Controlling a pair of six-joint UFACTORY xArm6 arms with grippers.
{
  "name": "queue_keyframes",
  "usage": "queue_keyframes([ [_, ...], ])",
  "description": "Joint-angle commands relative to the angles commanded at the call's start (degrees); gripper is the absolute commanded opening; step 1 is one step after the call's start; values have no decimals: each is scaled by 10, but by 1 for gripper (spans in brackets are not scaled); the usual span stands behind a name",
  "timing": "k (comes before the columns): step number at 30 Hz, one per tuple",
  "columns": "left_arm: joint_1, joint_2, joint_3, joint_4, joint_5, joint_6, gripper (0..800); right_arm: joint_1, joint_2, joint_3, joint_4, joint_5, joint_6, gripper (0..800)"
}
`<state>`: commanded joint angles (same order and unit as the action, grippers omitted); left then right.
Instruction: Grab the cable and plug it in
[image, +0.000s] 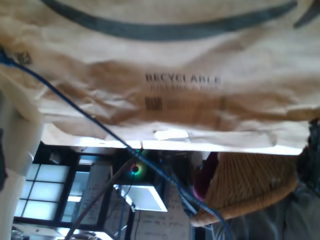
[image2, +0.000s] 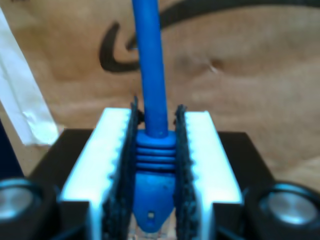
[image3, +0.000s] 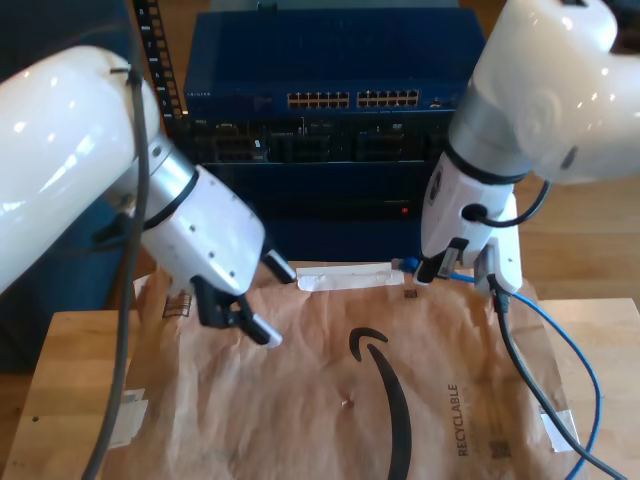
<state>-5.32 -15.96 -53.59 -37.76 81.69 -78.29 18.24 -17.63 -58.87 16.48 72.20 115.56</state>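
The cable (image2: 150, 75) is bright blue, and my second gripper (image2: 155, 114) is shut on its ribbed plug boot. In the exterior view that gripper (image3: 428, 268) hangs at the right, just above the brown paper's far edge, with the blue plug (image3: 404, 265) poking out toward the rack. From there the cable (image3: 570, 345) loops down the exterior view's right side. The first wrist view catches the cable (image: 75, 102) crossing the paper. My first gripper (image3: 281, 307) is open at the exterior view's left, low over the paper, holding nothing.
A blue network switch (image3: 350, 100) with rows of ports stands behind, over black rack gear (image3: 300, 150). Brown printed paper (image3: 330, 400) covers the wooden table (image3: 60, 380), with white tape (image3: 345, 277) at its far edge. A black robot cable (image3: 520, 370) hangs by the second arm.
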Motion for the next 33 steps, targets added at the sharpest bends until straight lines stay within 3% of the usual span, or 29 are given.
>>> queue_keyframes([
  [6,-1,11,-12,-51,7,17,800,-17,-8,-11,47,9,0,4],
  [10,-1,13,-48,-90,19,25,799,-23,-22,-11,70,11,0,4],
  [12,-1,29,-60,-105,31,25,799,-30,-28,-18,76,16,0,4],
  [22,-1,49,-86,-139,56,31,799,-42,-47,-48,99,34,-1,4],
  [33,-4,50,-88,-140,57,52,799,-70,-69,-75,120,62,0,4],
])
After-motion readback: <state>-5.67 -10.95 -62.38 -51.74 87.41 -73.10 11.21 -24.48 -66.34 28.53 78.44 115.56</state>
